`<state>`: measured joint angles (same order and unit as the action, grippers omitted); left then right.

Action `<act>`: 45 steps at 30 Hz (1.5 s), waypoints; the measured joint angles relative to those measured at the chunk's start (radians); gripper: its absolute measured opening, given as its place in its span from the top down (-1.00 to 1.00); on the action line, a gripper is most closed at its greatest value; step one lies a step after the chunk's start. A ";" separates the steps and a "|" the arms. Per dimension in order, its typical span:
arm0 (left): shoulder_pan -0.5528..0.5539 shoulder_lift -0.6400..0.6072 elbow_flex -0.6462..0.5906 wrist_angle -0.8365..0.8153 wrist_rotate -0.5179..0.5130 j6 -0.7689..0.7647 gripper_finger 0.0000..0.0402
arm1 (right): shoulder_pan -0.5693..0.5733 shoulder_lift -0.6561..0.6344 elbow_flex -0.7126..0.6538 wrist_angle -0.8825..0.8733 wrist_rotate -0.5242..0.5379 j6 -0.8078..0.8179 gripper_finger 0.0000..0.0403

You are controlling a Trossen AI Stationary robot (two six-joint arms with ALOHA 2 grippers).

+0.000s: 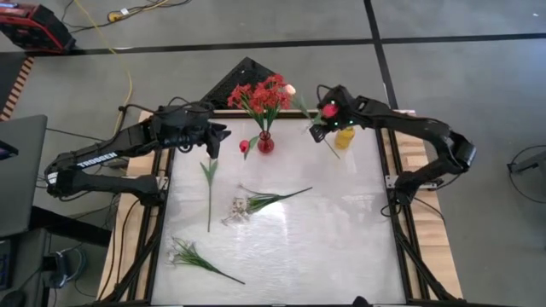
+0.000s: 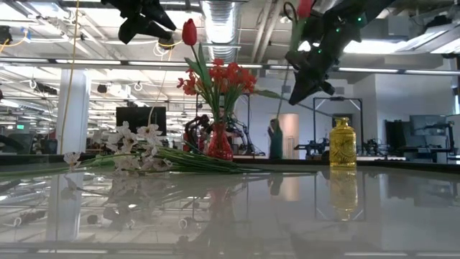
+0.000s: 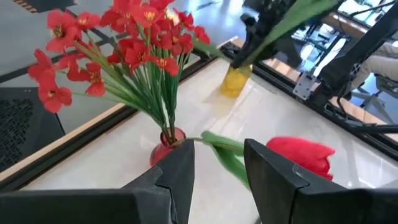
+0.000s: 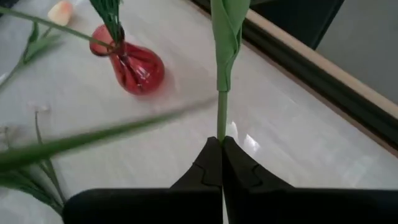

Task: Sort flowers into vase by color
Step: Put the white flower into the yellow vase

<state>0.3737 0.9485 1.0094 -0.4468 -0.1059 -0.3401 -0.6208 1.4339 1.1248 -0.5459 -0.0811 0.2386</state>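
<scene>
Right end effector [image 4: 221,163] pinching tulip stem [image 4: 221,115].

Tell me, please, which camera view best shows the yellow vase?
The low view: the yellow vase stands whole and unobstructed. The high view has it partly hidden under the right gripper; the left wrist view catches it small and distant; the right wrist view misses it.
</scene>
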 joint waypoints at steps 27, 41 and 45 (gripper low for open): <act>-0.079 0.047 0.001 0.105 0.076 0.143 0.37 | 0.151 -0.324 0.000 -0.017 -0.454 0.144 0.91; -0.224 0.132 0.011 0.622 0.174 0.307 0.38 | 0.236 -0.368 0.000 0.161 -0.470 0.212 0.91; -0.242 0.232 0.103 0.587 0.162 0.335 0.41 | 0.241 -0.364 0.000 0.199 -0.470 0.232 0.89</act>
<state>0.1314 1.1806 1.1122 0.1404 0.0563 -0.0047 -0.3798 1.0699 1.1244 -0.3467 -0.5512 0.4702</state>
